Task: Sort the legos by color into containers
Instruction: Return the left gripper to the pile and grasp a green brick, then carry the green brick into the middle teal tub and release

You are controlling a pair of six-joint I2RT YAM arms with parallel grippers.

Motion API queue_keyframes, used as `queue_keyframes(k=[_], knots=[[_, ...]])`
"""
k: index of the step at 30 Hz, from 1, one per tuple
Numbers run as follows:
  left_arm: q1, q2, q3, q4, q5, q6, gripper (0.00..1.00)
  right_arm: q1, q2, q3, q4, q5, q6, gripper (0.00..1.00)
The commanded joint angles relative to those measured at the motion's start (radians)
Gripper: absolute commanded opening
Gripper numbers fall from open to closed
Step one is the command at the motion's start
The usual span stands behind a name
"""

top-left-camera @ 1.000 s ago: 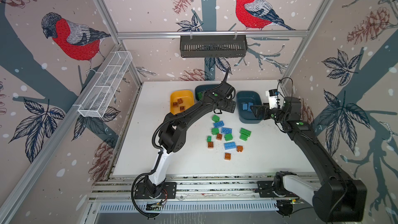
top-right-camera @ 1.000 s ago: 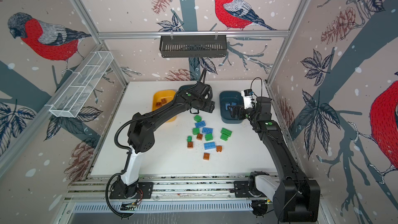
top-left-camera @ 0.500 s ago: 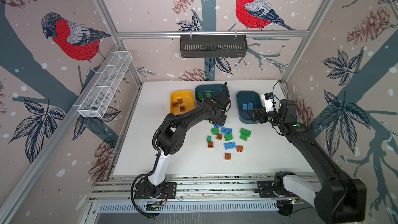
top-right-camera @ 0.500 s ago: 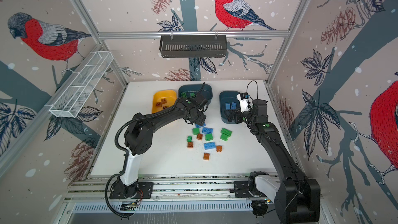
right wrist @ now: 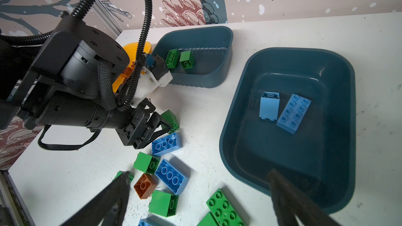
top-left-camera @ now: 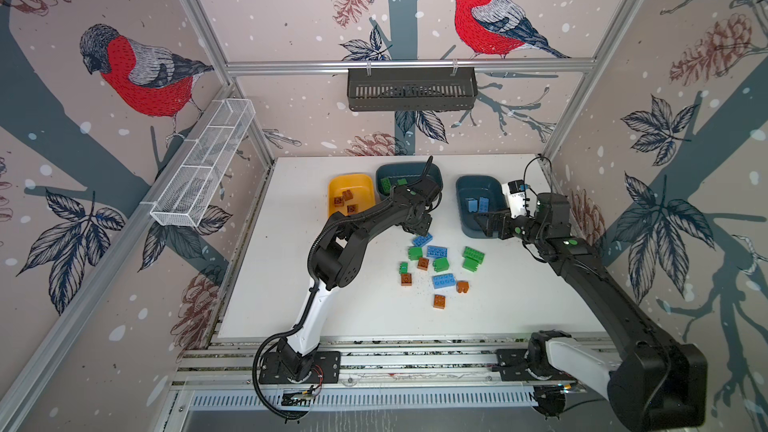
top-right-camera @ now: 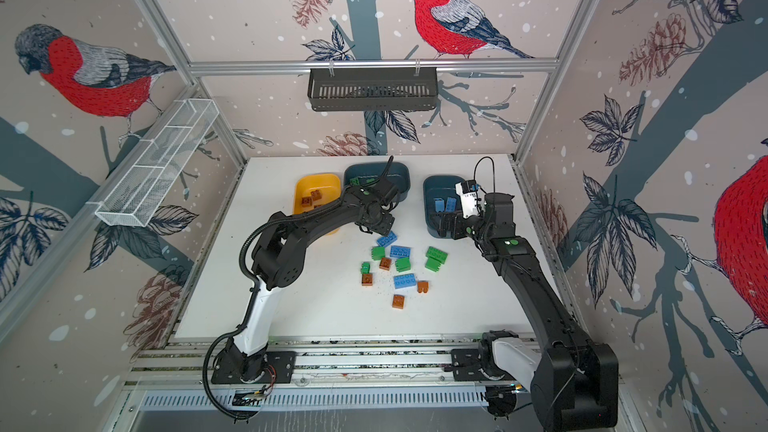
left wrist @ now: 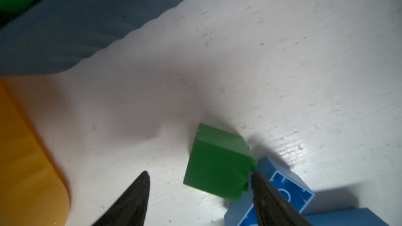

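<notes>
Several loose legos lie mid-table, among them a blue brick (top-left-camera: 422,239), a green plate (top-left-camera: 473,254) and a brown brick (top-left-camera: 439,301). The yellow container (top-left-camera: 357,182) holds brown bricks. Green bricks (right wrist: 186,59) lie in the middle teal container (top-left-camera: 409,169), and two blue bricks (right wrist: 293,113) in the right teal container (top-left-camera: 478,182). My left gripper (left wrist: 199,173) is low at the pile's far edge, open, its fingers either side of a small green brick (left wrist: 217,166); one finger (left wrist: 261,192) is at the brick's side, beside the blue brick (left wrist: 289,190). My right gripper (right wrist: 199,173) hangs open over that container's near rim.
A white wire mesh tray (top-left-camera: 199,172) hangs on the left wall. On the back wall a dark slotted basket (top-left-camera: 411,89) is mounted. The left arm (top-left-camera: 353,226) crosses in front of the yellow container. Aluminium rails (top-left-camera: 415,359) run along the table's front edge.
My left gripper came away from the middle teal container, dropped to the table beside the pile, and its jaws narrowed around the green brick. The right gripper shifted only slightly.
</notes>
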Motion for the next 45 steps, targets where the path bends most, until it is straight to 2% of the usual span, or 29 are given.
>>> queue_keyframes(k=[1,11,17,20,21,25,31,37,40,45], knots=[[0.007,0.008,0.006,0.008,0.035,0.002,0.73,0.004,0.003,0.000,0.013,-0.004,0.003,0.99],[0.018,0.040,0.025,-0.005,-0.005,0.027,0.64,0.005,0.010,-0.003,0.014,-0.004,-0.003,0.99],[0.027,0.053,0.031,-0.002,0.009,0.039,0.58,0.005,0.006,-0.007,0.007,-0.005,-0.006,0.99],[0.031,0.053,0.041,-0.005,0.023,0.037,0.43,0.005,0.007,-0.006,0.006,-0.005,-0.006,0.99],[0.032,0.051,0.048,-0.014,0.026,0.038,0.41,0.005,0.005,-0.006,0.005,-0.006,-0.005,0.99],[0.034,0.022,0.056,-0.041,0.024,0.041,0.41,0.006,0.002,-0.001,0.006,-0.022,-0.005,0.99],[0.047,-0.081,0.055,-0.114,0.041,0.030,0.41,0.015,-0.007,-0.012,0.032,-0.109,0.015,0.99],[0.084,-0.179,0.052,-0.108,0.043,-0.005,0.40,0.069,-0.010,-0.023,0.057,-0.135,0.027,1.00],[0.114,-0.162,0.087,-0.068,-0.006,-0.007,0.40,0.104,-0.001,-0.015,0.067,-0.121,0.036,0.99],[0.172,-0.043,0.253,-0.015,-0.026,0.003,0.40,0.153,0.014,0.000,0.085,-0.094,0.057,0.99]])
